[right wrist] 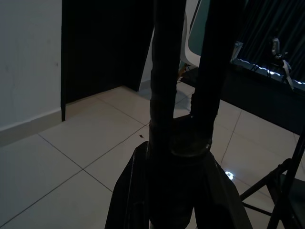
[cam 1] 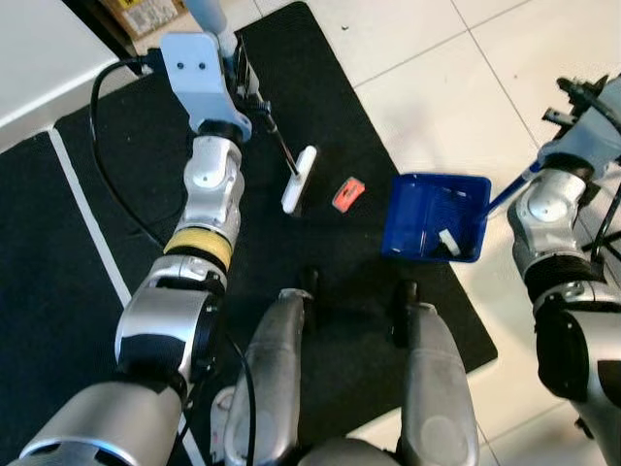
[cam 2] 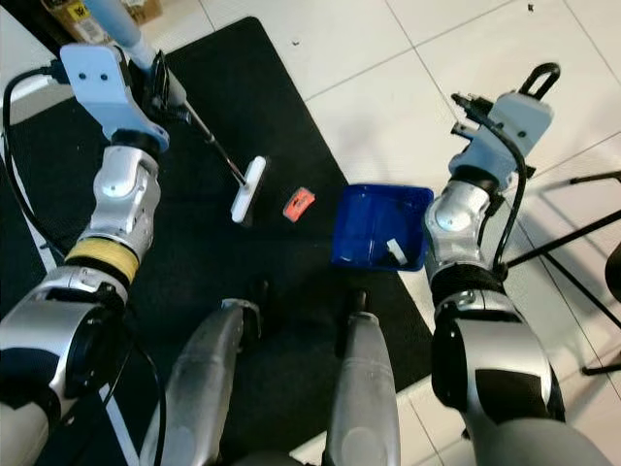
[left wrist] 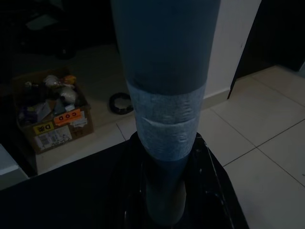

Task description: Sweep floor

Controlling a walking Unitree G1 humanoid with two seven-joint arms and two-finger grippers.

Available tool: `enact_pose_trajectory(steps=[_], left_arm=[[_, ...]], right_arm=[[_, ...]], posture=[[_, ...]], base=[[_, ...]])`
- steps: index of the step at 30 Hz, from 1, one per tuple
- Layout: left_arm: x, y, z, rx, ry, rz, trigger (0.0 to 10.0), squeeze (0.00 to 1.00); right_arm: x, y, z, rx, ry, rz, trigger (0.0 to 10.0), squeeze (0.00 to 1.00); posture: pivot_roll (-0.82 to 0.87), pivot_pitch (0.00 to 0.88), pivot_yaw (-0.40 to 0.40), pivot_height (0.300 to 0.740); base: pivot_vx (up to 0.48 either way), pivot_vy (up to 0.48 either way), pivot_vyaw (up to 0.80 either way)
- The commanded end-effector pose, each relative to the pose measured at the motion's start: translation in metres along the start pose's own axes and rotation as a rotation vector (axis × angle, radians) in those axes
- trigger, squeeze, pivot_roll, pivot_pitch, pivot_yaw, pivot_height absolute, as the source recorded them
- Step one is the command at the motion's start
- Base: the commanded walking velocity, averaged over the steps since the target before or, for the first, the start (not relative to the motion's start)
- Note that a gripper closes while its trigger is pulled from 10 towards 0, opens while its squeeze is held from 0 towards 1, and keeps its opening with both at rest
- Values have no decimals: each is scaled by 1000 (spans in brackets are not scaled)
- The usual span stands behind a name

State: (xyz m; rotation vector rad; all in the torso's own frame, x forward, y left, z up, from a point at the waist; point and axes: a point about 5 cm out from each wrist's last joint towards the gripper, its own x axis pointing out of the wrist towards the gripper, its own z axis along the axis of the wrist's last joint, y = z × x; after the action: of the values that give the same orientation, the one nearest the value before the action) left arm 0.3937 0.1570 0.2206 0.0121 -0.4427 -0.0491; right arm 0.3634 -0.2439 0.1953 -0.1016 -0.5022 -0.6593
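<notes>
From the head camera I see the left gripper (cam 1: 236,70) raised over the black mat (cam 1: 116,175), its fingers clamped around the grey-blue handle of the broom (cam 1: 299,179); the left wrist view shows that handle (left wrist: 164,95), with a band of pale tape, running straight up between the fingers. A thin dark rod leads down from the gripper to the white broom head, which rests on the mat. Just beside the head, toward my right, lies a small red-orange scrap (cam 1: 347,193), apart from the broom and short of the blue dustpan (cam 1: 412,228). The dustpan sits on the mat's right edge next to the white tiled floor (cam 1: 427,78), with a small white piece (cam 1: 448,241) inside it. The right gripper (cam 2: 473,116) is up beside the dustpan, and in the right wrist view its fingers pinch the dark dustpan handle (right wrist: 164,95). Past the broom handle I make out a cardboard box (left wrist: 52,119) of clutter on the floor.
</notes>
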Motion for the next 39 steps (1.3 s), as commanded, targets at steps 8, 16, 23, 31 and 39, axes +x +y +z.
enact_pose_trajectory(steps=[8, 16, 23, 31, 39], left_arm=[[-16, 0, -21, 77, 47, 19, 10000, 0], [-12, -12, -20, 27, 62, 41, 10000, 0], [-9, -15, -19, 1, 65, 41, 10000, 0], [-8, -11, -19, 15, 74, 50, 10000, 0], [-11, -12, -23, 18, 79, 54, 10000, 0]], right_arm=[[-7, -9, -17, -76, 75, 19, 10000, 0], [1, -3, -9, 51, 103, -31, 10000, 0], [8, 8, 5, 131, 60, -33, 10000, 0], [10, 1, 5, 133, 47, -30, 10000, 0], [10, -3, 5, 131, 40, -45, 10000, 0]], posture=[[43, 501, 61, 740], [43, 522, 66, 740], [17, 524, 51, 740], [23, 518, 52, 740], [28, 521, 53, 740]], base=[[0, 0, 0], [0, 0, 0], [0, 0, 0], [0, 0, 0], [0, 0, 0]])
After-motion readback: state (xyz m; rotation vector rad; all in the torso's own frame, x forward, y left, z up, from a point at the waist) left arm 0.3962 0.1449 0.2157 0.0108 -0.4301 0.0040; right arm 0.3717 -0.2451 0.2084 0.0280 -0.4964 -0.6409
